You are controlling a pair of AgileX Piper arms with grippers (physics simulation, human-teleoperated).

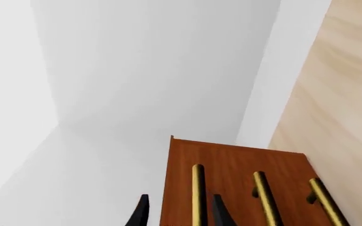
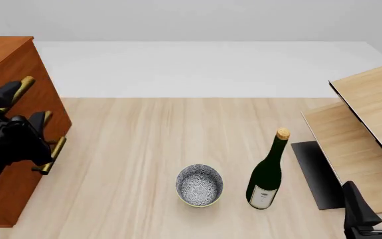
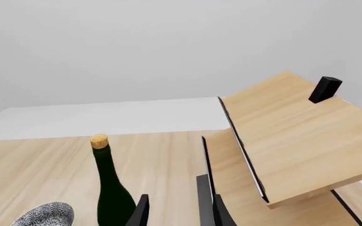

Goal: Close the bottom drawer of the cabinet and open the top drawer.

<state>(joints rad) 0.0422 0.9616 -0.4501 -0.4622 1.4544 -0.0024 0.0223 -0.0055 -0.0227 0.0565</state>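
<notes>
Standing at the far left edge of the front view, on the table [image 2: 144, 149]: the cabinet [image 2: 8, 62], reddish-brown, tall, its front turned toward the table's middle; down that front, three brass bar handles, one per drawer. Uppermost, the top drawer [image 2: 37, 74], handle partly hidden behind the left arm; lowest, the bottom drawer [image 2: 42, 184], handle jutting just beside the arm's black links; in the left wrist view, all three fronts seemingly level with one another, though the angle leaves that unsure. Closest to the cabinet, the left gripper [image 1: 177, 212], seen plainly only in the left wrist view: two dark fingertips spread apart, one on each side of the top drawer's handle, not pressed against it as far as visible; nothing gripped.

Further out, near the table's middle: a speckled bowl [image 2: 200, 185], upright; just beside it toward the right, a dark green wine bottle [image 2: 266, 177], upright, corked, white label low on its body. Beyond the bottle, at the right edge: pale light-wood boards [image 2: 370, 114], tilted and overlapping, with a dark flat panel [image 2: 317, 174] beneath. Low in the right corner of the front view, well apart from the cabinet: the right gripper [image 2: 371, 204], fingers parted, empty.
</notes>
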